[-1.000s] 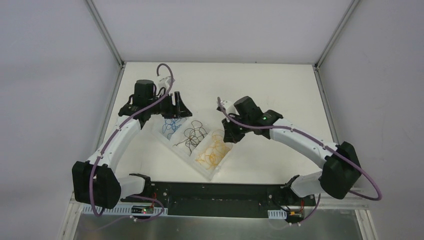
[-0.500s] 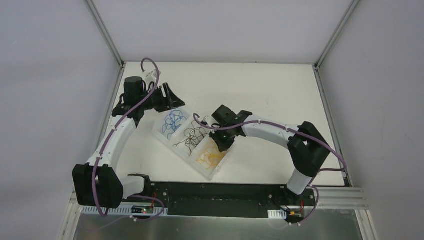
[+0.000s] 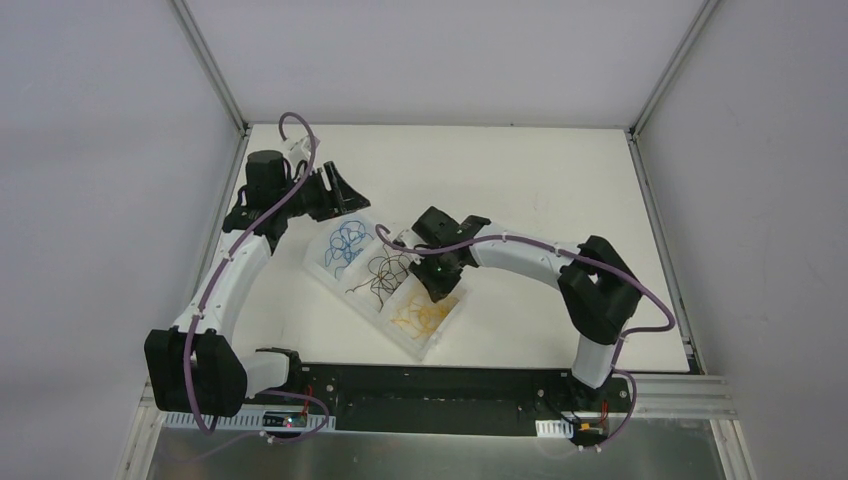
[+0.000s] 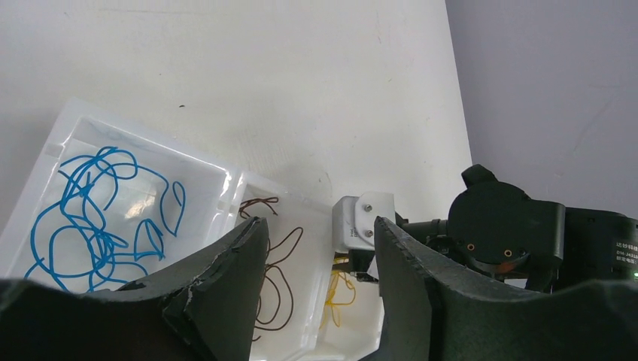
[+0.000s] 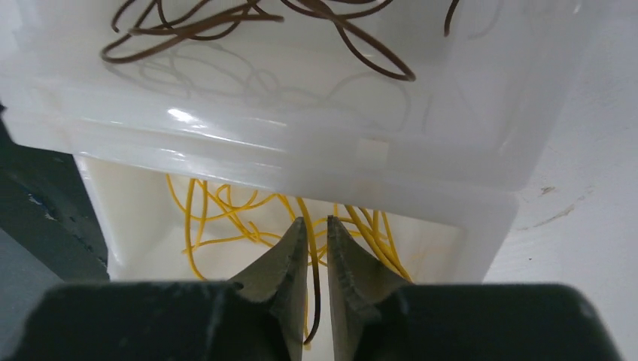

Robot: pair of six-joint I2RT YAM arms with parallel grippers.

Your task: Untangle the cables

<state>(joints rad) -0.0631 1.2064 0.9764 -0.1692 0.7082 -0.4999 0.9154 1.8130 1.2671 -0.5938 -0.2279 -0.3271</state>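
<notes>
A white three-compartment tray (image 3: 358,312) holds sorted cables: blue cables (image 3: 345,243), dark brown cables (image 3: 385,272) and yellow cables (image 3: 420,315). My right gripper (image 3: 441,289) reaches down into the yellow compartment. In the right wrist view its fingers (image 5: 314,222) are almost closed, with one yellow cable (image 5: 310,248) running between them and more yellow cables (image 5: 218,214) below. My left gripper (image 3: 345,196) is open and empty, raised above the table beyond the tray's blue end. Its view (image 4: 320,222) shows the blue cables (image 4: 98,218), the brown cables (image 4: 274,263) and the yellow cables (image 4: 338,293).
The tray's divider wall (image 5: 301,158) stands right in front of the right fingers, with the brown cables (image 5: 263,19) behind it. The right wrist (image 4: 504,233) is close to the left gripper's right finger. The white table (image 3: 520,170) is walled by grey panels.
My right arm moved down from above the yellow compartment into it. My left gripper pulled back from over the blue compartment toward the far left.
</notes>
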